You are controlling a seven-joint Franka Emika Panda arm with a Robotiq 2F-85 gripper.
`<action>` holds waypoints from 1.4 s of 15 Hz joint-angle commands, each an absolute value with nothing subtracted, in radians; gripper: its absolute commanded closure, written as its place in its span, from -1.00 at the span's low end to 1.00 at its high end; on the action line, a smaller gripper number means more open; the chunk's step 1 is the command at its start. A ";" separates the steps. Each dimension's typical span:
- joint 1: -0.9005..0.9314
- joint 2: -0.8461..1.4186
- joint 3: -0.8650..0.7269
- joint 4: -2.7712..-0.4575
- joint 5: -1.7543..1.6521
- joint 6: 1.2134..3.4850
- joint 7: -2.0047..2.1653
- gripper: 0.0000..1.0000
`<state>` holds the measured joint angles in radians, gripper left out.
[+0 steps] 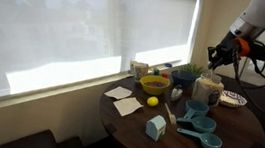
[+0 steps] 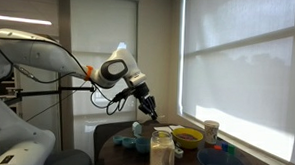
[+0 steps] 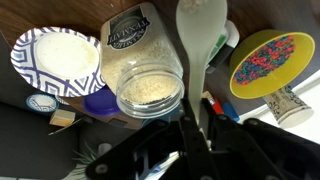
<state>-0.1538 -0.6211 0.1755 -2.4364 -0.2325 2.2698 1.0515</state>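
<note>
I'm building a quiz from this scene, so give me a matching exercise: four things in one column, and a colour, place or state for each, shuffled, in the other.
1. spoon
2. jar
3. measuring cups
4. napkins

A. blue
B. white squares near the lemon
C. held in the gripper
D. filled with pale grains

Pairs: 1-C, 2-D, 3-A, 4-B.

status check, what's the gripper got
gripper shut on spoon. spoon in the air beside jar of grains. nothing between them.
</note>
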 commanded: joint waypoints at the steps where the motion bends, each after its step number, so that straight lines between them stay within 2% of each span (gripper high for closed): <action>1: -0.166 -0.579 0.230 -2.433 -0.278 2.278 1.070 0.94; 14: -0.175 -0.433 0.372 -2.407 -0.597 2.339 1.301 0.94; 21: -0.132 -0.388 0.403 -2.401 -0.815 2.299 1.472 0.94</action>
<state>-0.1559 -0.4241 0.3885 -2.4270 -0.7075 2.3233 1.3779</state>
